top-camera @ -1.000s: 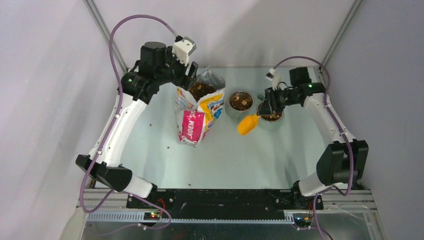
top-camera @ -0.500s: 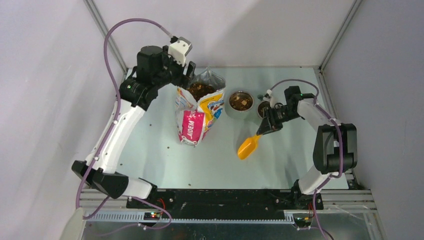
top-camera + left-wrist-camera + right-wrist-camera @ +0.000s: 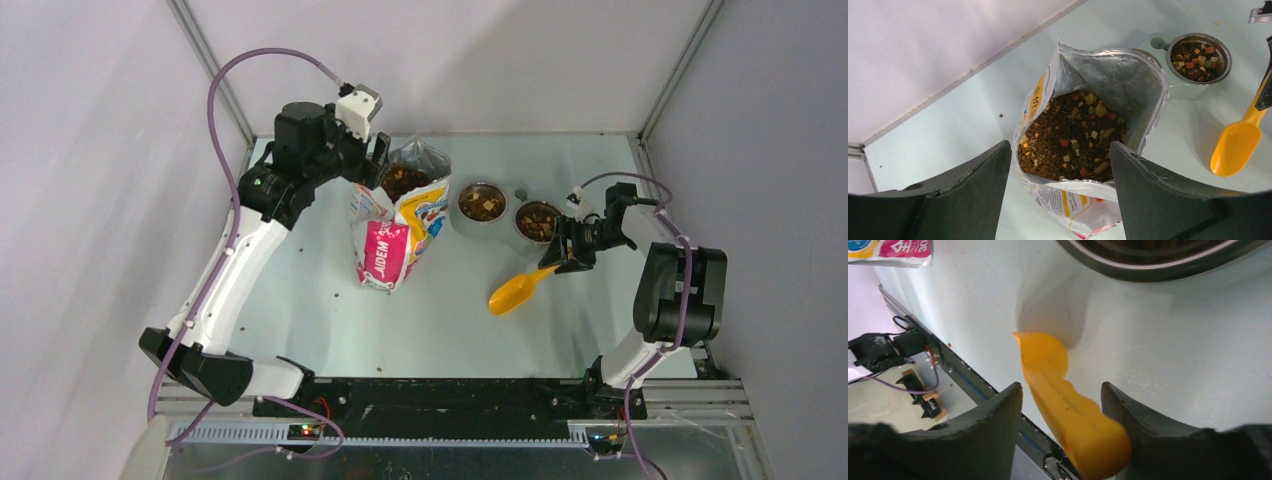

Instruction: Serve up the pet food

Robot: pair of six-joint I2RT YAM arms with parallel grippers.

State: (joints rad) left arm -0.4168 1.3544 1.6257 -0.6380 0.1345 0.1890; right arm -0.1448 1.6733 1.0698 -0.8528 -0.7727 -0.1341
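Now your left claw (image 3: 1060,150) hangs spread wide, gripping nothing, straight above the gaping glossy cartoon-cat bag (image 3: 1108,75), probably ready to steady it. The dark-brown kibble pellets (image 3: 1063,125) lie directly beneath it. Your right claw (image 3: 1062,390) straddles the handle of the yellow plastic scoop (image 3: 515,292); whether it pinches is unclear. More kibble fills two round steel bowls (image 3: 480,230) just beyond that claw, so serving looks finished.
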